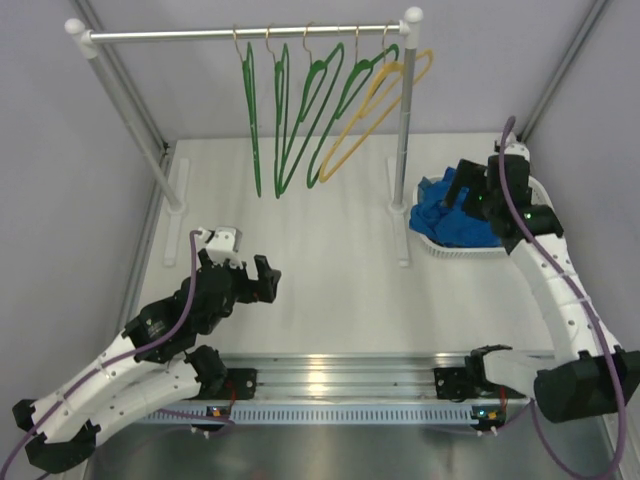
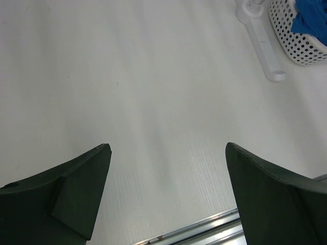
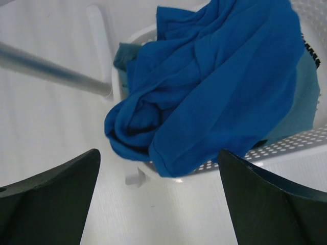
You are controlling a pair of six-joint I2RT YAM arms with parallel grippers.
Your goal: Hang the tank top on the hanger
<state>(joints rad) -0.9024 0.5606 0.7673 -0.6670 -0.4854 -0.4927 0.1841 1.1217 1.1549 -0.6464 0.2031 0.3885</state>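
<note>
Left gripper [image 1: 247, 270]: over the bare near-left part of the table [image 1: 330, 230]; jaws spread wide, nothing between them. Its wrist view [image 2: 168, 149] shows mostly white surface between the two dark fingers [image 2: 76, 189].
Clothes rail [image 1: 245, 34]: silver bar on two white uprights, across the far side of the table.
Green hangers [image 1: 254, 150]: several alike, hooked on the rail by brass-coloured hooks, hanging free, all bare. Well apart from both grippers.
Yellow hanger [image 1: 360, 140]: one, at the right end of the row, overlapping the rightmost green one and just beside the right upright.
Rail foot [image 2: 263, 46]: flat white bar on the table, just left of the basket.
Basket [image 1: 448, 252]: white, perforated, at the far right of the table [image 3: 286, 148].
Tank top [image 1: 450, 222]: bright royal blue, crumpled in the basket, heaped above the rim, one fold spilling over the near-left edge [image 3: 214, 76].
Teal garment [image 3: 301, 102]: duller blue, in the same basket, mostly under the tank top.
Right gripper [image 1: 470, 190]: above the basket, over its right part; jaws wide apart and holding nothing, the tank top in sight beyond the fingers [image 3: 158, 151].
</note>
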